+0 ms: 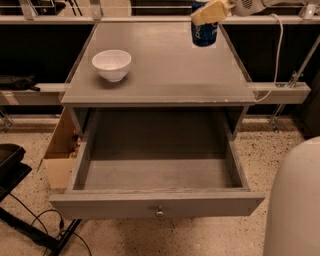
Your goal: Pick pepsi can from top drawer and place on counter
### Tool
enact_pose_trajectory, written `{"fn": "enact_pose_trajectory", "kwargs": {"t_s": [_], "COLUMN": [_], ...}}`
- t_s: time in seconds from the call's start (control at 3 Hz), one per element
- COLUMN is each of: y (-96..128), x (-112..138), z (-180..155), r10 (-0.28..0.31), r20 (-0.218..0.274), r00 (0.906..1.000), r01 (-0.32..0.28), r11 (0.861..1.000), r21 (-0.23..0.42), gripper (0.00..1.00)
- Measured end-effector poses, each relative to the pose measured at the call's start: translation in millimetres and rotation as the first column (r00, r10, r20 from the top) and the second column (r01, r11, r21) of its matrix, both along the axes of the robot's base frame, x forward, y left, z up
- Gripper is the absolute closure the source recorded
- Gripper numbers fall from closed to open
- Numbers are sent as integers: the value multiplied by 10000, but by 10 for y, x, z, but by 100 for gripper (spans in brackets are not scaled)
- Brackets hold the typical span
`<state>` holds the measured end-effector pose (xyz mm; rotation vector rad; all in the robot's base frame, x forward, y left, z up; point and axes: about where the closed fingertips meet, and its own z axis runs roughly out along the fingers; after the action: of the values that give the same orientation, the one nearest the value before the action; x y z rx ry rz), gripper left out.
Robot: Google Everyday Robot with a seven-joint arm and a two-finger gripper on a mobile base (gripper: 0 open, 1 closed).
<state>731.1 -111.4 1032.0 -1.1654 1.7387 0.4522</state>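
Camera view: tool (204, 15) tight around top of pepsi can (204, 35), at far right corner of counter (165, 75).

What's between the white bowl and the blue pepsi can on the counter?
Only bare grey-painted wooden counter, as the camera view shows. The white round bowl sits left; the gripper grips the dark blue pepsi can back right.

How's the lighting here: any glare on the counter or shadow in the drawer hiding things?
Camera view: soft sheen on the counter near its back, nothing washed out; the top drawer is shadowed at the back but its floor shows; the gripper, at the top edge against the pepsi can, is cropped.
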Motion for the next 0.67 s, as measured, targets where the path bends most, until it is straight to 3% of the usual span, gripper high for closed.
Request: {"fn": "enact_pose_trajectory", "kwargs": {"t_s": [0.33,0.67], "y": [-217,-397], "x": [430,703], "z": [-249,-745], "r10": [-1080,-1739], "r20": [141,-516], "r00": [9940,9834], "r01": [1077,1767], "r11": [9939,9826], "r21": [225,569], "gripper": [100,100]}}
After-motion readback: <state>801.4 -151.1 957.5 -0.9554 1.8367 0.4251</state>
